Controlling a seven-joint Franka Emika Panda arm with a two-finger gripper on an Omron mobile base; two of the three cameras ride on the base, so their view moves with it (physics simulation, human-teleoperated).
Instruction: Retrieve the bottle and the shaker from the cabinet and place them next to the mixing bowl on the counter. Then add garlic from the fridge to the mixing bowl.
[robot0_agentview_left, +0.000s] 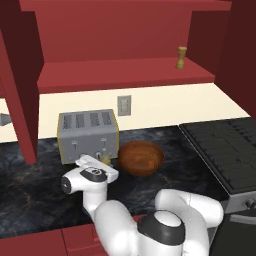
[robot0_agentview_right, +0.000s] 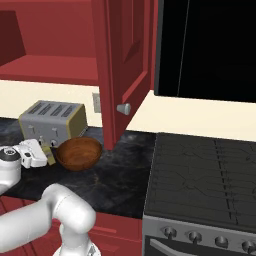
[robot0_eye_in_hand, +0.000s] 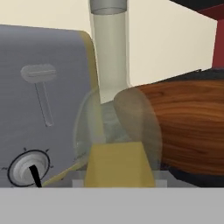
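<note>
The bottle (robot0_eye_in_hand: 114, 109), clear and glassy with a long neck, a grey cap and a yellow label low on its rounded body, is seen in the hand view between the toaster (robot0_eye_in_hand: 41, 100) and the wooden bowl (robot0_eye_in_hand: 183, 124), close to both; whether it rests on the counter (robot0_agentview_left: 30, 195) or hangs just above it cannot be told. The gripper (robot0_agentview_left: 102, 162) is low at that spot and appears to be closed about the bottle's lower body, with the jaws held partly apart by its width, though the fingers themselves are hidden. The bottle is judged stiff, smooth and slippery, breakable if knocked against the toaster, and top-heavy on account of its tall neck; a hold across the wide body near the label is judged steadier than one on the thin neck. The shaker (robot0_agentview_left: 181, 57), small, slender and probably light, stands upright on the cabinet shelf (robot0_agentview_left: 125, 72), well apart from the bowl, and is best taken at its waist.
</note>
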